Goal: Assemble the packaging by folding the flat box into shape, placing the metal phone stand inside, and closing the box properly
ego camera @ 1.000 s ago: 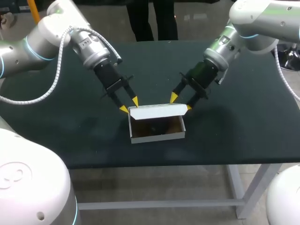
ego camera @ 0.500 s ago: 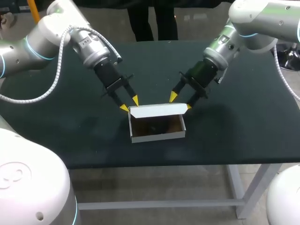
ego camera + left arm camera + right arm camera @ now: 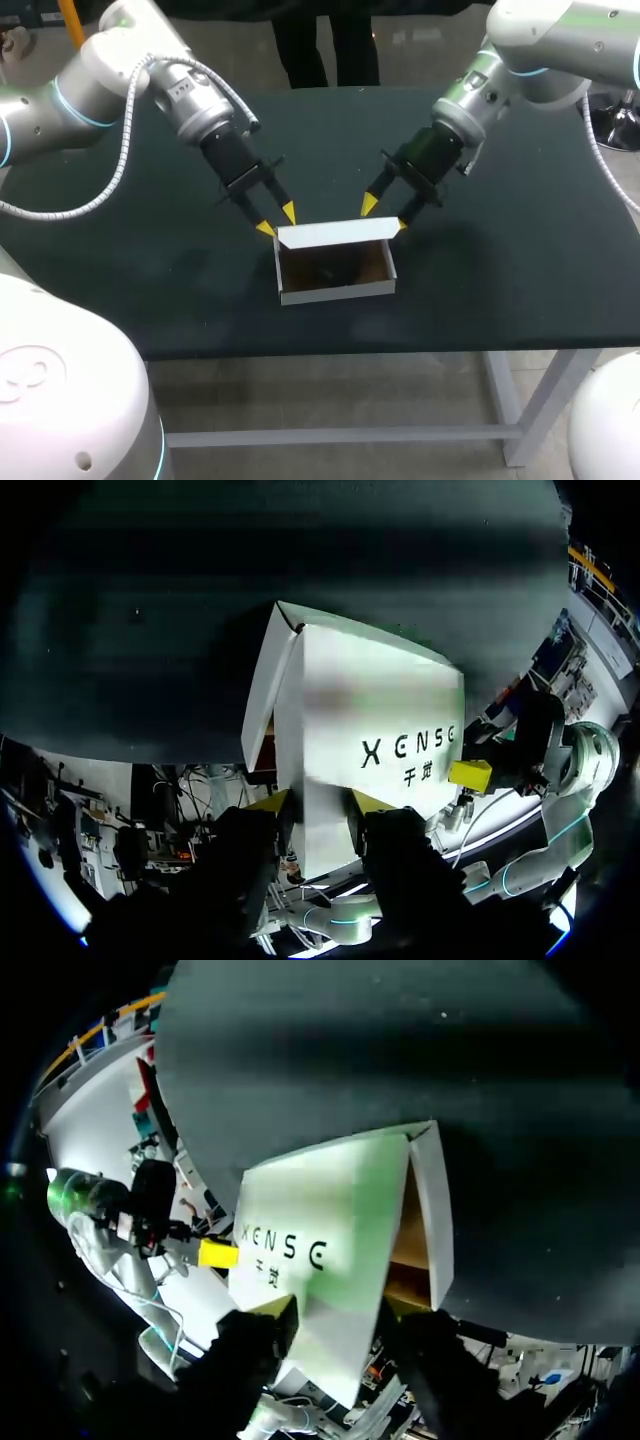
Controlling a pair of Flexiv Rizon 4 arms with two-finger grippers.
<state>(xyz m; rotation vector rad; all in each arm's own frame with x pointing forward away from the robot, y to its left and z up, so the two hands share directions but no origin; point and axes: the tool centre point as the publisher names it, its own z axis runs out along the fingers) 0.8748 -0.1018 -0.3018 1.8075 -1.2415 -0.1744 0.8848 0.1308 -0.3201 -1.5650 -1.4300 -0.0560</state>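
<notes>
A white cardboard box (image 3: 338, 290) stands folded near the table's front middle, brown inside, with a dark shape (image 3: 330, 268) in it that I cannot make out. Its lid (image 3: 335, 234) stands raised along the back wall, leaning forward. My left gripper (image 3: 277, 221) is open at the lid's left end, and my right gripper (image 3: 385, 215) is open at its right end. In the left wrist view the lid's printed outer face (image 3: 380, 710) lies just ahead of the left gripper (image 3: 320, 802). The right wrist view shows the same face (image 3: 310, 1220) ahead of the right gripper (image 3: 338, 1305).
The dark tabletop (image 3: 520, 250) spreads out on both sides of the box and in front of it. Both arms come in from the back corners and meet behind the box.
The right gripper has shifted very slightly back from the box. The lid and the left gripper stand as before.
</notes>
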